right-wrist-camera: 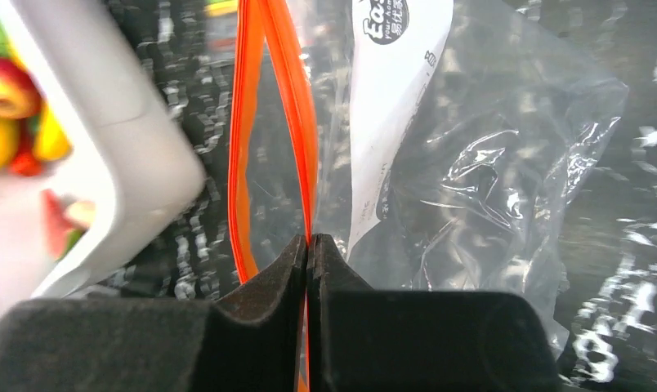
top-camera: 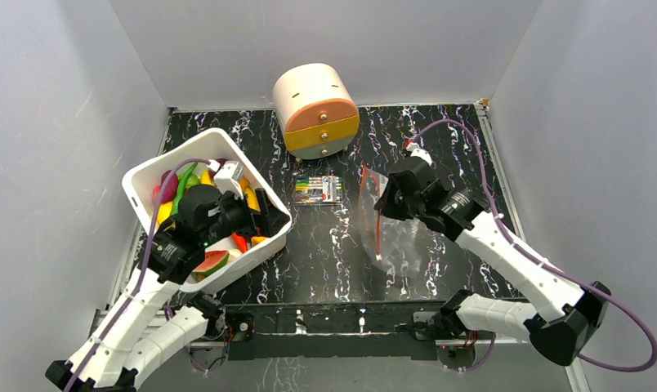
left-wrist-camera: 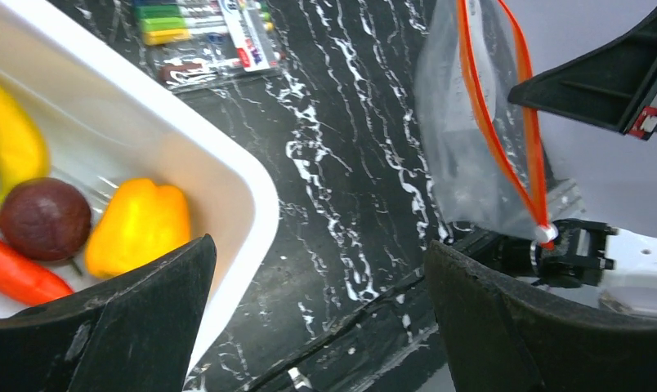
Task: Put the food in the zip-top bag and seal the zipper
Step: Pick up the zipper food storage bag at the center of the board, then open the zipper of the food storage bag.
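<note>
Pinching the zipper point(right-wrist-camera: 248, 122) with the right gripper point(right-wrist-camera: 309, 245), jaws pressed together on 1 orange strip, the other strip bowing away to the left. Holding the bag point(top-camera: 407, 237) by that edge, mouth gaping slightly and facing the bin point(top-camera: 145, 175), clear body hanging above the table point(top-camera: 325, 253) just right of the pens point(top-camera: 319, 189). Hovering the left gripper point(top-camera: 266, 214) over the bin's right side, jaws spread wide, gripping nothing. Lying in the bin, all the visible food point(left-wrist-camera: 137, 224), including banana, yellow pepper, dark purple piece, carrot, watermelon slice. Standing at the back, 1 round drawer unit point(top-camera: 315, 110).
</note>
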